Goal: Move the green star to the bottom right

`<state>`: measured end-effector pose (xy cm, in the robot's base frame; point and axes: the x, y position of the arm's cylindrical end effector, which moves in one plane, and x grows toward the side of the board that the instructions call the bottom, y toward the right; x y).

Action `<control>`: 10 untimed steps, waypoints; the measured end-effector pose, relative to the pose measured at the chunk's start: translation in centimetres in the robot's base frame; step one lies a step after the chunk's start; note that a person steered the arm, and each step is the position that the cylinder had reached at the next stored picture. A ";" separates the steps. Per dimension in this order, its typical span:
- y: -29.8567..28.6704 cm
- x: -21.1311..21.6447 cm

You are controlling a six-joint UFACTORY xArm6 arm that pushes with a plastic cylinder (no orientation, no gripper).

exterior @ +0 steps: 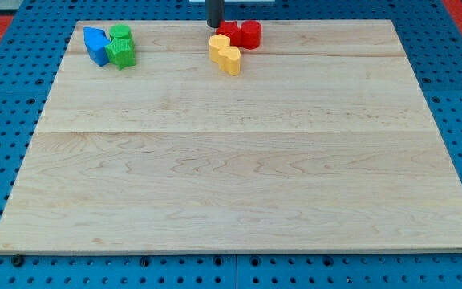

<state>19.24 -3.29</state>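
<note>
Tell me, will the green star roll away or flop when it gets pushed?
Probably not. The green star looks like a stiff, chunky block sitting flat on the board, so it should slide rather than roll. It touches the blue block, which may get dragged along. My tip is far off, by the red block.

Up top on the wooden bench (239, 177), a blue block (96, 45) sits at the left, a yellow block (224, 54) near the middle, and a red block (244, 34) touches the yellow one.
</note>
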 end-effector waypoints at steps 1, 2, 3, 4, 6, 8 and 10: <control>-1.3 0.2; -2.8 0.0; -3.3 0.0; -3.3 0.0; -3.2 0.0; -3.0 0.0; -1.7 0.0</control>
<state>19.28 -5.00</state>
